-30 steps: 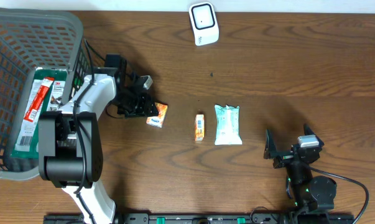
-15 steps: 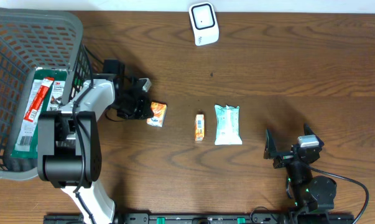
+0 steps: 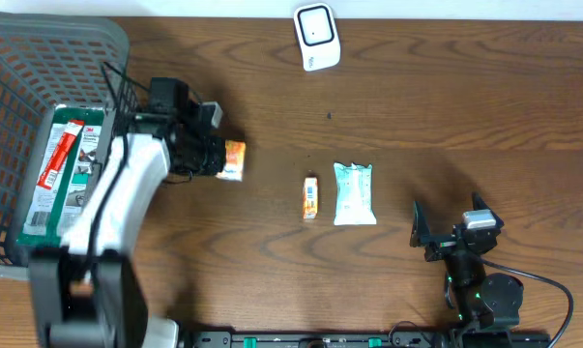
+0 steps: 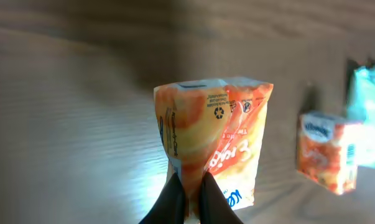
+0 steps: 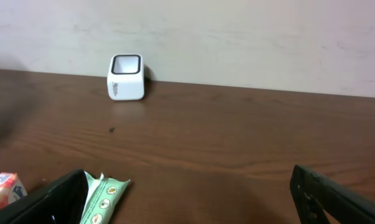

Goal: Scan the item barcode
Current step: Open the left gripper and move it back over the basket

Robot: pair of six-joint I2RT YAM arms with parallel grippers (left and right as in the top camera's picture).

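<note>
Orange packet (image 4: 215, 130), glossy and crumpled, pinched at its lower edge by the left claw (image 4: 188, 190), fingers pressed together on the wrapper, over the wooden table (image 4: 63, 124). Small recycling mark near the top; slanted script lower down, too creased to read. Beyond that claw, to its right, a small orange carton (image 4: 327, 149), logo blurred. Farther still, a pale green pouch (image 3: 354, 193). Right claw (image 5: 188, 186) spread wide, gripping nothing, white scanner (image 5: 126, 77) far ahead of it.

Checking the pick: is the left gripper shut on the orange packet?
Shut: the left gripper pinches the orange packet at its edge.
</note>
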